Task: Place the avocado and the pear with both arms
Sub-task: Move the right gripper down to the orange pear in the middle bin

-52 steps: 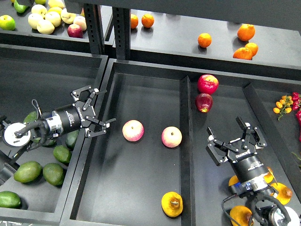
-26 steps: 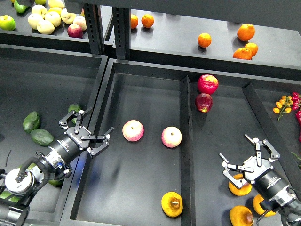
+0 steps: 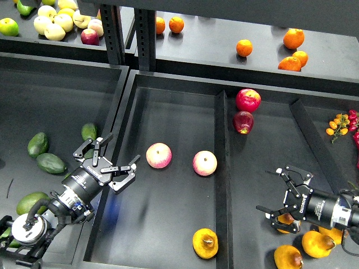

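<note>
Over the wall between the left bin and the middle tray, the left pincer (image 3: 106, 159) hangs with its fingers spread wide and nothing between them. Just behind it an avocado (image 3: 88, 131) lies in the left bin (image 3: 33, 84), with two more further left. Low in the right compartment, the right pincer (image 3: 282, 193) also gapes empty, its lower fingers close over a pear (image 3: 286, 222). Another pear (image 3: 205, 242) lies in the middle tray (image 3: 168, 112).
</note>
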Controlling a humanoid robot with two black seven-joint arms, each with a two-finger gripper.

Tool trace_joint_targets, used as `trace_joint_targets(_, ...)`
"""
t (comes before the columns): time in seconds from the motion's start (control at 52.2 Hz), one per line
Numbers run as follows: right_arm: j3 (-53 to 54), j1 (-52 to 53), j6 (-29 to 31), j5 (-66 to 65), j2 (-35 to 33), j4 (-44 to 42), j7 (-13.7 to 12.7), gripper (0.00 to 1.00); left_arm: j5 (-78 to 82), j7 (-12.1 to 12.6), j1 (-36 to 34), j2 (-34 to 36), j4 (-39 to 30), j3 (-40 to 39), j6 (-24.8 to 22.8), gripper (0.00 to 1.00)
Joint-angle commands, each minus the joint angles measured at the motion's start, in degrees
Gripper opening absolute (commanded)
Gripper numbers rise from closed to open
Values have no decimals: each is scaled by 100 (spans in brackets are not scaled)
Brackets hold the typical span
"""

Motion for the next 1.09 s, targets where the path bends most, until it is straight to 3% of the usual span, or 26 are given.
trace_joint_targets(0.0,-385,320,-1,-421,94,-202,0,100,9,0,-14,0,-98,61,-1,99)
trace_joint_targets(0.479,-1351,1076,-1,-808,832,-615,0,100,70,0,-14,0,-98,255,-1,99)
trace_joint_targets(1.073,-1650,1111,-1,-1432,1606,-1099,0,100,79,0,3,0,-98,264,-1,99)
